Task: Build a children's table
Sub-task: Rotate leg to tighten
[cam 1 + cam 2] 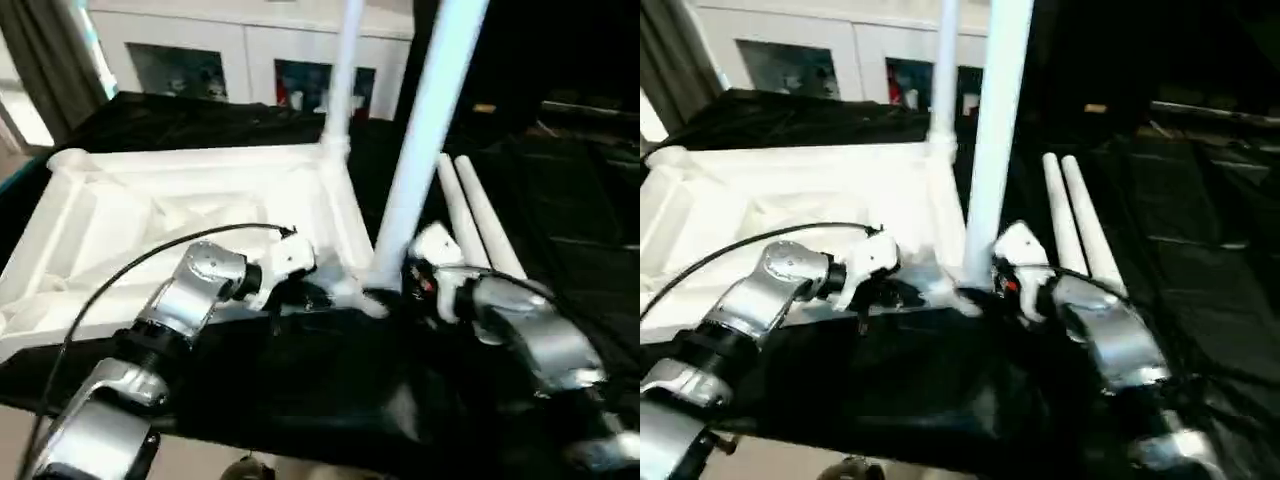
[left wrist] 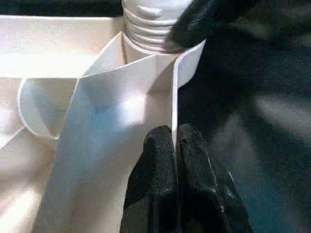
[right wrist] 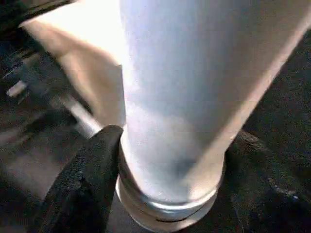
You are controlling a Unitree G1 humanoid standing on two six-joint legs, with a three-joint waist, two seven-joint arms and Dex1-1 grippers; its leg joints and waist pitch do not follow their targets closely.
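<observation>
Left gripper (image 2: 174, 160): its fingers are pinched shut on the thin near wall of the tabletop (image 1: 150, 215), just beside the near right corner; I think it holds the tabletop so it does not slide or turn.
Right gripper (image 3: 170, 170): its two black fingers (image 3: 85, 179) stand on both sides of the foot of the upright leg (image 1: 425, 140); they look closed around it, probably to guide it into the corner.
Upright leg: it rises from the near right corner of the tabletop, a little tilted; its ribbed end is at the socket, but I cannot tell how deep it sits.
Tabletop: it lies with the underside up on the black cloth (image 1: 300, 380).
Loose legs (image 1: 475, 225): two lie side by side on the cloth, just right of the tabletop, waiting.
Far leg (image 1: 343, 80): it stands already in the far right corner of the tabletop.
Cabinet (image 1: 250, 50): white, behind the tabletop.
</observation>
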